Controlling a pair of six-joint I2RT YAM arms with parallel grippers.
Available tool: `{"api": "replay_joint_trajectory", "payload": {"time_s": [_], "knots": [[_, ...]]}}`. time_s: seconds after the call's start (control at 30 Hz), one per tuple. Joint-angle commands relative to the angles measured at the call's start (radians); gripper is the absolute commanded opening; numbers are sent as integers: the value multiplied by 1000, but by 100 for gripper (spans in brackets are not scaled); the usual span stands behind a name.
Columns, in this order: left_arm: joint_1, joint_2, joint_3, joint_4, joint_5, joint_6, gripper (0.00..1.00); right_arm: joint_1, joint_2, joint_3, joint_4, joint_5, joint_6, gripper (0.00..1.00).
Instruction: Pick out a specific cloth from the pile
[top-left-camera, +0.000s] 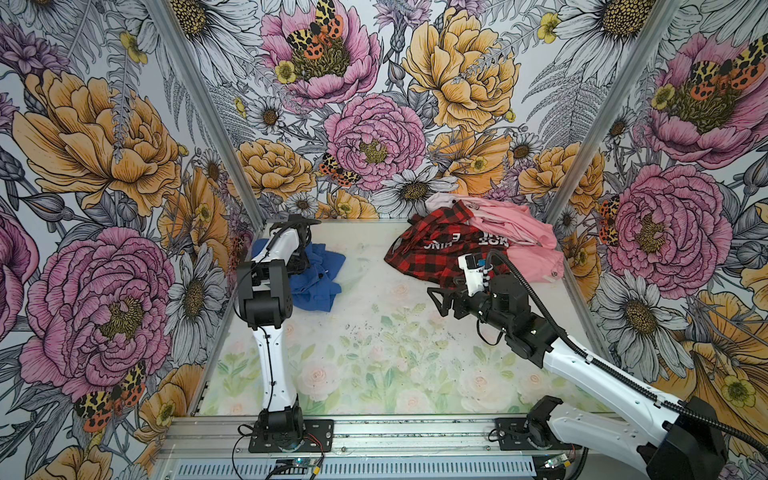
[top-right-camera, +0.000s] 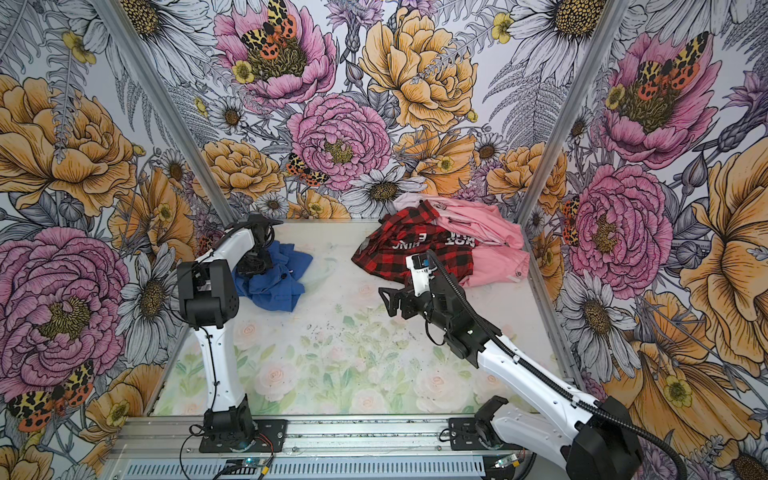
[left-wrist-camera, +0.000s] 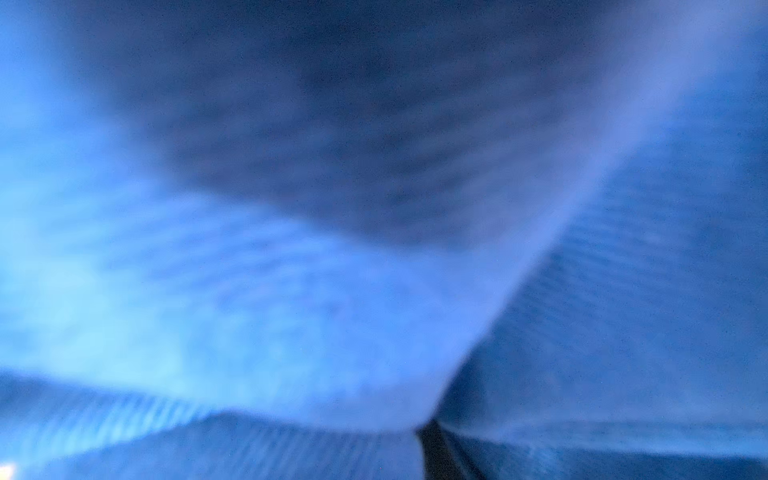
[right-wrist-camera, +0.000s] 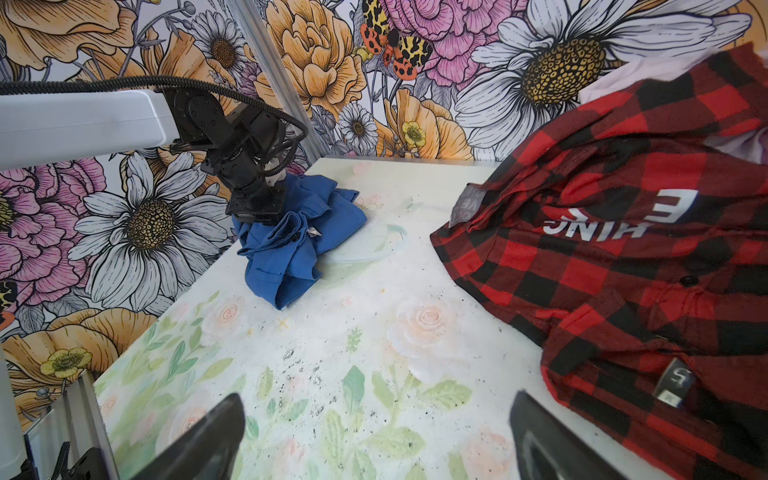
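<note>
- Blue shirt (top-left-camera: 322, 276) lies crumpled on the table (top-left-camera: 374, 345) at about 10 o'clock in both top views (top-right-camera: 286, 286), well apart from the pile (top-left-camera: 490, 241).
- Left gripper (right-wrist-camera: 259, 212) points down into the top of the blue shirt. Jaws are together and buried in the folds, clamped on the fabric, which bunches up around them.
- Left wrist view is all blurred blue cloth (left-wrist-camera: 374, 299) right against the lens; no fingers can be made out there.
- Right wrist view shows a dark button (right-wrist-camera: 296, 237) and a small white label (right-wrist-camera: 314, 232) on the blue shirt, just below the left gripper.
- The pile sits at about 1 o'clock on the table, against the back wall.
- Red-and-black plaid shirt (top-left-camera: 432, 259) lies at the front of the pile, with white letters (right-wrist-camera: 615, 216) upside down; pink garments (top-left-camera: 519, 232) lie behind it and on its 3 o'clock side.
- Right gripper (top-left-camera: 437, 300) hangs over bare table just off the plaid shirt's near edge and points toward 9 o'clock. Its jaws are wide apart and hold nothing; in the right wrist view both black fingers (right-wrist-camera: 199, 440) frame bare table.
</note>
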Motion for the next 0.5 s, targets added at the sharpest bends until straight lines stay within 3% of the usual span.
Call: {"api": "replay_joint_trajectory", "payload": {"time_s": [0.0, 0.13, 0.33, 0.47], "knots": [[-45, 136, 24, 38, 109, 171, 0, -1, 9, 9, -8, 21, 1, 99], [-99, 126, 64, 81, 123, 277, 0, 0, 22, 20, -5, 15, -5, 100], [-111, 136, 175, 77, 139, 311, 0, 1, 7, 24, -12, 15, -6, 99], [-108, 134, 179, 79, 63, 334, 0, -1, -28, 3, -28, 38, -11, 99]]}}
